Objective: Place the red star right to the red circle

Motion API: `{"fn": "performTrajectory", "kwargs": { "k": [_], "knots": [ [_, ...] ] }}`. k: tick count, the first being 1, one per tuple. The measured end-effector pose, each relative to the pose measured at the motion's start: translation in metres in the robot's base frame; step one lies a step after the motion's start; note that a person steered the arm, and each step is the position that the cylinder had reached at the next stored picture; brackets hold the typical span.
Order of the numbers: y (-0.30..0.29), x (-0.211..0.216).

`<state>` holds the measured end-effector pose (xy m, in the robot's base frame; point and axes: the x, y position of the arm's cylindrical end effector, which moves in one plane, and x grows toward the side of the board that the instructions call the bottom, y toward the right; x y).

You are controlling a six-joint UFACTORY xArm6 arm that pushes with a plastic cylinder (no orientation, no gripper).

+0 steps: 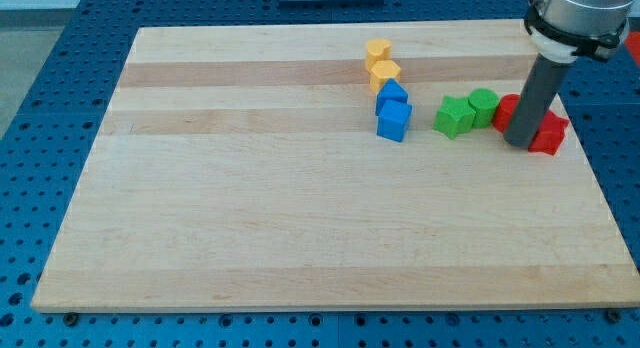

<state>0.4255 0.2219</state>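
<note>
On the pale wooden table (pixel 300 238), my tip (pixel 519 143) rests between the red circular block (pixel 507 111) and the red star-shaped block (pixel 549 133), which lies just right of the circle. No jaws exist. Placement appears nearly complete; withdrawal should avoid nudging either.

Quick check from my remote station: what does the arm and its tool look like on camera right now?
Only the arm's end shows, at the view's top right: a silver-grey metallic cylinder with a black band around its lower edge. From it hangs a straight, dark grey rod, the tool, smooth and round. No cables or markings are visible. My tip ends among the red blocks.
</note>
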Motion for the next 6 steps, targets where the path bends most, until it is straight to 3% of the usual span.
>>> {"fn": "performTrajectory", "kwargs": {
  "k": [1,3,4,6],
  "knots": [
    [0.0,0.0],
    [0.003,0.067],
    [0.042,0.071],
    [0.048,0.04]
  ]
}}
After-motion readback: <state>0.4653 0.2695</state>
